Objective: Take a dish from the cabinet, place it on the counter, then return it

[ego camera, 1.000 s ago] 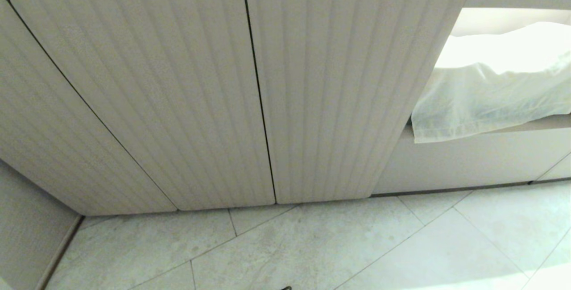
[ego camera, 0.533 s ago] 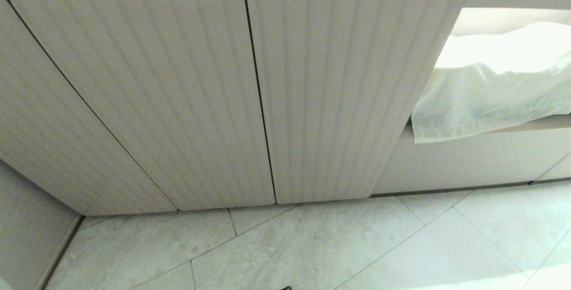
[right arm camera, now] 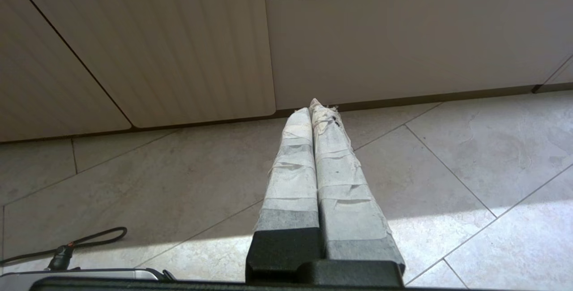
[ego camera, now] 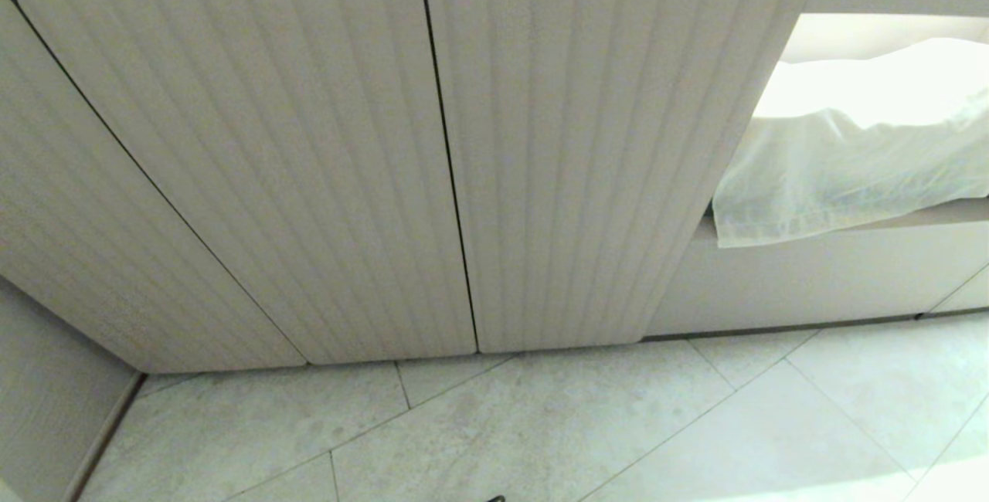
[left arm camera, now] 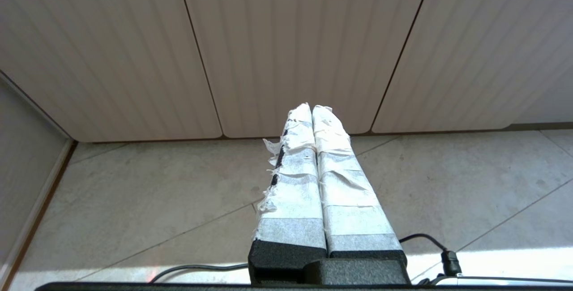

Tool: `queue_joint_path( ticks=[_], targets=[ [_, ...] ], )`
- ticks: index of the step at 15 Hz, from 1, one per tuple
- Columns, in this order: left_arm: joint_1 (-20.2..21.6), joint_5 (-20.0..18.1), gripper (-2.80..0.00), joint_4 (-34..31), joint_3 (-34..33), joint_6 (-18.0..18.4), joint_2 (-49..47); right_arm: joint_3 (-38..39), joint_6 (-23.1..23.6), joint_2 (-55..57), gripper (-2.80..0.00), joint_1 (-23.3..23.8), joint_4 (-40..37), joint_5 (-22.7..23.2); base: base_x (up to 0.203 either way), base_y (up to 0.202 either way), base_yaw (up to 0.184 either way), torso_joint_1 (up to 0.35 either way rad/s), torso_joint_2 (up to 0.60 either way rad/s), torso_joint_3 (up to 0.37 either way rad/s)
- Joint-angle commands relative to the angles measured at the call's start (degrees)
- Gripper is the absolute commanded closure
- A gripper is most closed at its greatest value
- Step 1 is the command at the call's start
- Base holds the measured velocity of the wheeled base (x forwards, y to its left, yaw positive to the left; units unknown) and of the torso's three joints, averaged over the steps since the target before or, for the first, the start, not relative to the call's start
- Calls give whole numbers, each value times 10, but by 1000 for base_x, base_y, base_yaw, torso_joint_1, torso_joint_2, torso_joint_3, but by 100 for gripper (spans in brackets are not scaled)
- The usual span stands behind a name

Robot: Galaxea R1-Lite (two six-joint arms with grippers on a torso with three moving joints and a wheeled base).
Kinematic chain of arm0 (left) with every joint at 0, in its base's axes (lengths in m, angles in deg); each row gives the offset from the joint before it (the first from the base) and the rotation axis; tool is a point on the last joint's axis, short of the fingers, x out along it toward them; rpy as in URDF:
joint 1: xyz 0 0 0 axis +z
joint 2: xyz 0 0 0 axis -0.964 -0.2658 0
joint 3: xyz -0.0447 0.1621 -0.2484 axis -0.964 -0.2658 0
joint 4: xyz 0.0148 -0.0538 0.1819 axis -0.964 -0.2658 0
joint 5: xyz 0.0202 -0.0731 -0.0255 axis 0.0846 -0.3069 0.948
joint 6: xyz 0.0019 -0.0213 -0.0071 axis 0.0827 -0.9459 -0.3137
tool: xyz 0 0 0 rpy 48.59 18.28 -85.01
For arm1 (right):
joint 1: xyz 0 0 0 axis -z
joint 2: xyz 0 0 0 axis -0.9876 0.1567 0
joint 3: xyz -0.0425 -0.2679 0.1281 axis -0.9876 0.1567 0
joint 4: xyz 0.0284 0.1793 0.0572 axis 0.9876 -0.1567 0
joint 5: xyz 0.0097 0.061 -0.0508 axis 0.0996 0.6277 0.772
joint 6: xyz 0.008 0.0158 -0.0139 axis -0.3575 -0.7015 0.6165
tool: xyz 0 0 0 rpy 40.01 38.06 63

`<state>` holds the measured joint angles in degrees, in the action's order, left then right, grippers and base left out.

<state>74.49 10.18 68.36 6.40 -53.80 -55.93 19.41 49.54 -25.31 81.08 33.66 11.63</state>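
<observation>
I see nothing changed since a second ago: the cabinet (ego camera: 433, 147) fills my view, doors closed, dish out of sight. Left gripper (left arm camera: 312, 108) and right gripper (right arm camera: 315, 106) hang over the floor (ego camera: 541, 425), fingers pressed together.

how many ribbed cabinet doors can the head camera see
3, all shut: left door cut by the frame edge, middle door, right door beside the cloth-draped shelf. More may lie outside the frame.

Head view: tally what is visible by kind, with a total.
Ribbed cabinet doors, all closed: 3
White cloth on the lower shelf: 1
Dish: 0
Robot hands in this view: 0
Total: 4
</observation>
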Motion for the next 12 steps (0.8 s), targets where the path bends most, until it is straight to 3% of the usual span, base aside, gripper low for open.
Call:
queue_joint_path(
  ticks=[1,12],
  targets=[
    [0,1,0,0,0,0,0,0,2,0,0,0,0,1,0,0,0,0,0,0],
    [0,0,0,0,0,0,0,0,-9,0,0,0,2,-2,0,0,0,0,0,0]
  ],
)
